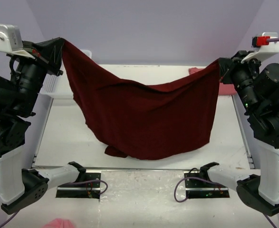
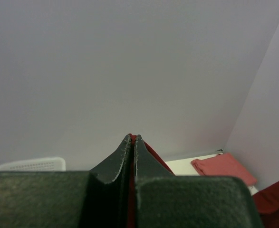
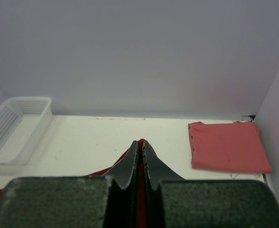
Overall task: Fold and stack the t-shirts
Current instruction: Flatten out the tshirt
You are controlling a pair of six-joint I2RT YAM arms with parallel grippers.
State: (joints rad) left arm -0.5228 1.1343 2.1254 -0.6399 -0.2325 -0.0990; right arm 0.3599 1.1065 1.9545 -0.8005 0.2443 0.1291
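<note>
The red shirt (image 1: pixel 144 118) hangs in the air between the two arms. The left gripper (image 1: pixel 58 46) pinches one top corner. The right gripper (image 1: pixel 221 67) pinches the other. Both pairs of fingers are pressed tight together, with a thin bit of red cloth caught between them. The shirt sags in the middle. Its bottom edge looks to rest on the table (image 1: pixel 63 137), a bit bunched at the low left.

The pink shirt (image 3: pixel 227 146) lies at the far right corner of the table. It is flat and folded into a neat square, so that one looks done.

The red shirt is not folded yet. It needs to be laid flat, folded, and then put on top of the pink shirt. I think the job is about half done.

A white basket (image 3: pixel 15 126) sits at the far left.
</note>
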